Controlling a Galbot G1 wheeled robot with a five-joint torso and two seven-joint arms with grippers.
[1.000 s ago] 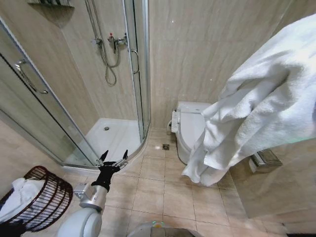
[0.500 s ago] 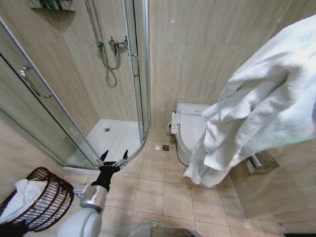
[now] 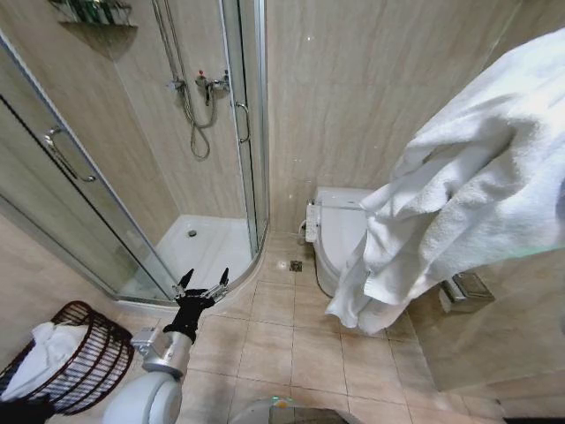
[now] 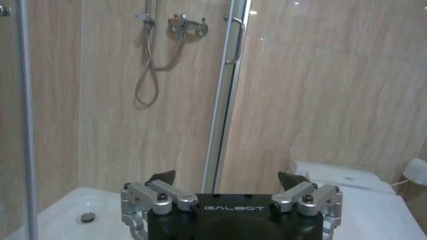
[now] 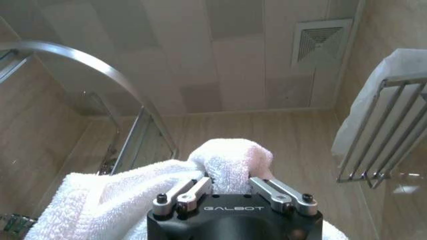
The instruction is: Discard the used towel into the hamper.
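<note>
The used towel (image 3: 468, 194), white and bulky, hangs high at the right of the head view. In the right wrist view my right gripper (image 5: 230, 187) is shut on a bunched fold of the towel (image 5: 230, 155), held up toward the ceiling. The hamper (image 3: 97, 353), a dark red-brown openwork basket, stands on the floor at the lower left with white cloth lying in it. My left gripper (image 3: 202, 281) is held low in front of me, to the right of the hamper, pointing at the shower. The left gripper (image 4: 227, 177) stands open and holds nothing.
A glass shower enclosure (image 3: 252, 132) with a white tray fills the left and middle. A white toilet (image 3: 340, 234) stands against the back wall, partly behind the towel. A floor drain (image 3: 296, 265) sits beside it. A wall rack (image 5: 383, 130) carries another white towel.
The whole head view has shifted a little, so the camera has moved; the shower fittings and toilet sit slightly lower and further right. Both arms and the towel keep their places in the picture.
</note>
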